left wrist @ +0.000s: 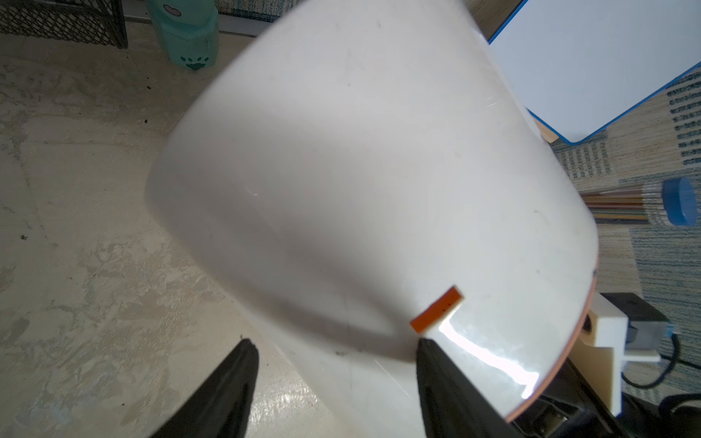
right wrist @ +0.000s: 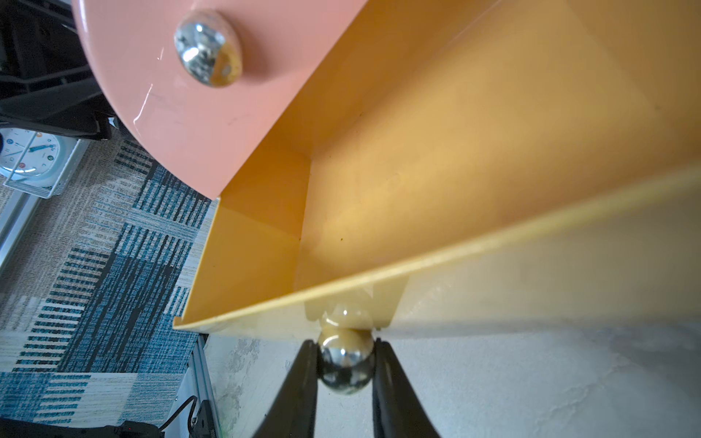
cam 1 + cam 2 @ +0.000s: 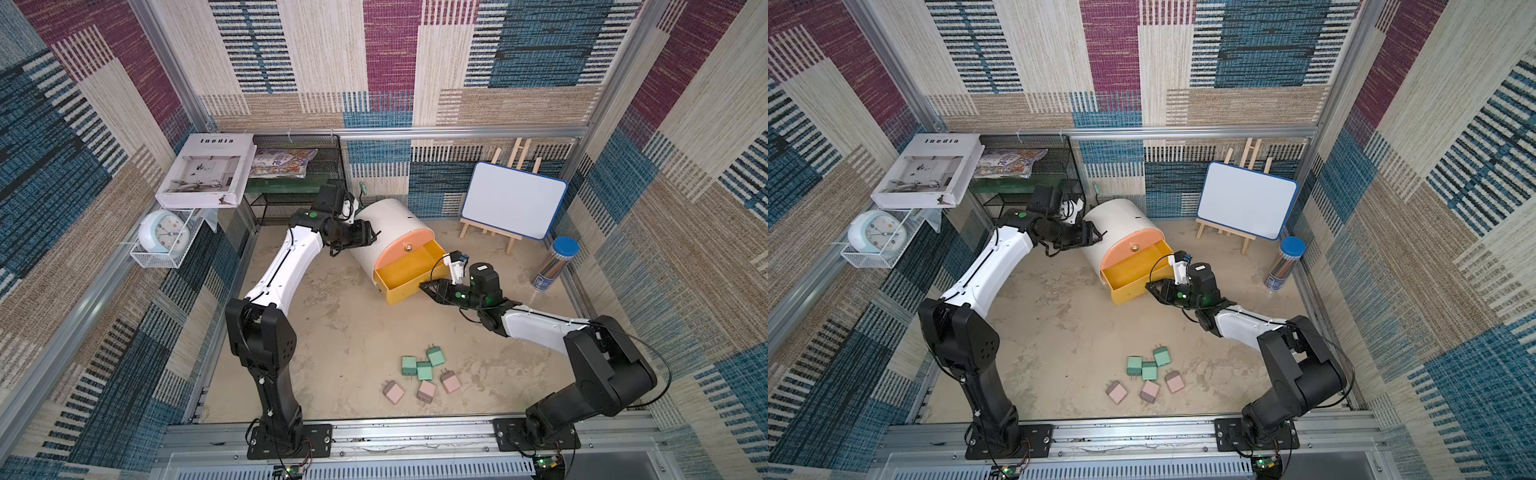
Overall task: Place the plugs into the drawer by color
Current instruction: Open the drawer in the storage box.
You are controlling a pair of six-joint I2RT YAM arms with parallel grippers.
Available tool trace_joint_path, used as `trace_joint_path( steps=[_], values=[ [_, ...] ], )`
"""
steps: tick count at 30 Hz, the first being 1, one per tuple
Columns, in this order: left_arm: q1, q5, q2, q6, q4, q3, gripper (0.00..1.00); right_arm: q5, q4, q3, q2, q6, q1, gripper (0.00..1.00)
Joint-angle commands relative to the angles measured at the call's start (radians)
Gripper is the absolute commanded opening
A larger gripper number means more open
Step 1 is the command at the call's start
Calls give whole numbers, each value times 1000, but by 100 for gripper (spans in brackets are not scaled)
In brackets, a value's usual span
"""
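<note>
Cabinet (image 3: 388, 226): on worktop (image 3: 332, 332). My left hand (image 1: 333, 343), spread, braces its white shell, I judge against sliding. My right hand (image 2: 345, 347) pinches the knob (image 2: 344, 368) of the yellow drawer (image 3: 407, 276), which is pulled out to receive. Green plugs (image 3: 424, 368) and pink plugs (image 3: 426, 390): loose, well in front of cabinet.

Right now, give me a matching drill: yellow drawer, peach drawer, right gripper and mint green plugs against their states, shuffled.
Things
1. yellow drawer
2. peach drawer
3. right gripper
4. mint green plugs

States
A. lying in a cluster on the tabletop
B. shut on a metal knob
C. closed
D. pulled out, nothing inside

Pairs: 1-D, 2-C, 3-B, 4-A
</note>
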Motion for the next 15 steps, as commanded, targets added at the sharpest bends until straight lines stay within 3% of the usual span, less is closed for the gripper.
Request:
trace_joint_path(
  steps=[1,15],
  values=[
    [1,7,6,10,7,-5,70,21,-52,16,-28,-35,-2,23],
    [1,13,12,3,13,-12,70,31,-71,-7,-48,-46,0,23]
  ],
)
